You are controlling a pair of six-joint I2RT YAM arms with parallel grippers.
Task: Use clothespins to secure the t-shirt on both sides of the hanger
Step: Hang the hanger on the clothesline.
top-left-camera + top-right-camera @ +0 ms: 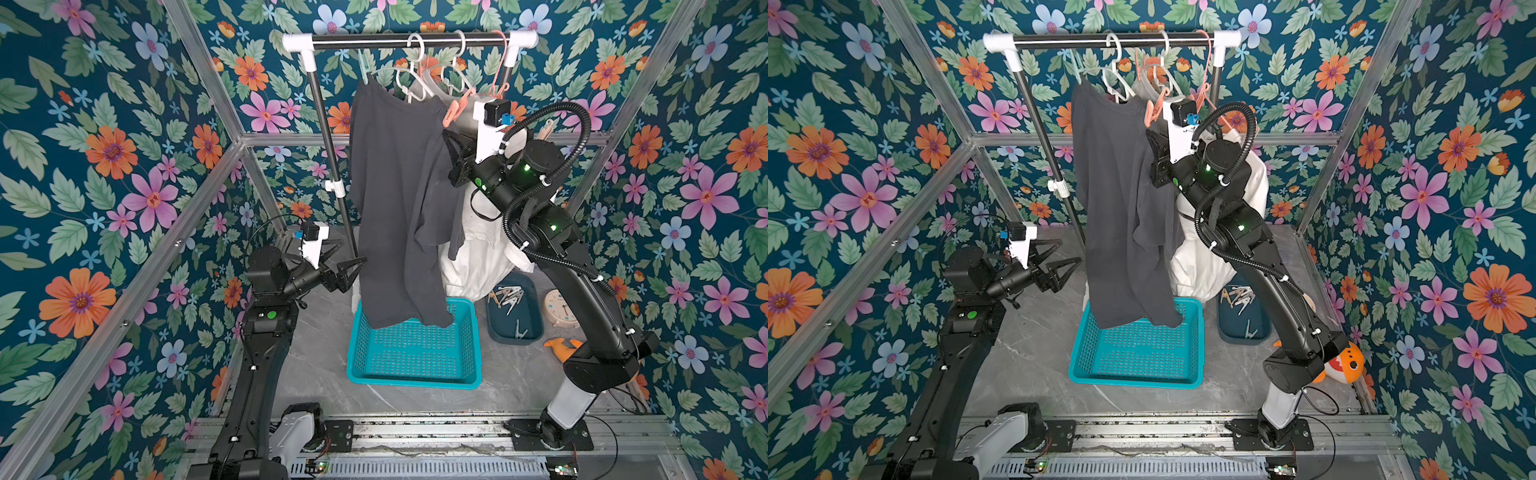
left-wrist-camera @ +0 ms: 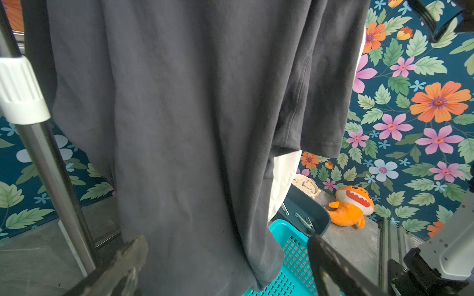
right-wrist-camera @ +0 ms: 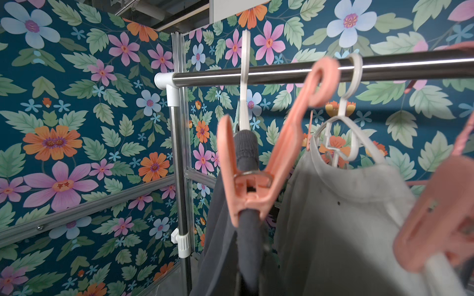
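The dark grey t-shirt [image 1: 395, 199] [image 1: 1117, 199] [image 2: 192, 128] hangs from a white hanger [image 3: 245, 89] on the rail [image 1: 407, 39]. One salmon-pink clothespin [image 1: 453, 110] [image 1: 1154, 109] [image 3: 254, 184] is clamped over its right shoulder. Just below that pin, my right gripper [image 1: 455, 153] [image 1: 1156, 160] is shut on the t-shirt's shoulder fabric; its fingertips barely show in the right wrist view. My left gripper [image 1: 351, 255] [image 1: 1069, 251] [image 2: 228, 253] stands open beside the shirt's lower left edge, holding nothing. Several loose clothespins [image 1: 509, 297] [image 1: 1239, 297] lie in a dark blue tray [image 1: 515, 336].
A teal basket [image 1: 411, 380] [image 2: 295, 256] sits on the floor under the shirt's hem. A white garment [image 1: 478, 249] [image 3: 346, 217] hangs behind on another hanger, beside a pink hanger [image 1: 498, 79]. A clock [image 1: 561, 309] and an orange plush toy [image 1: 1345, 363] [image 2: 351, 205] lie at right.
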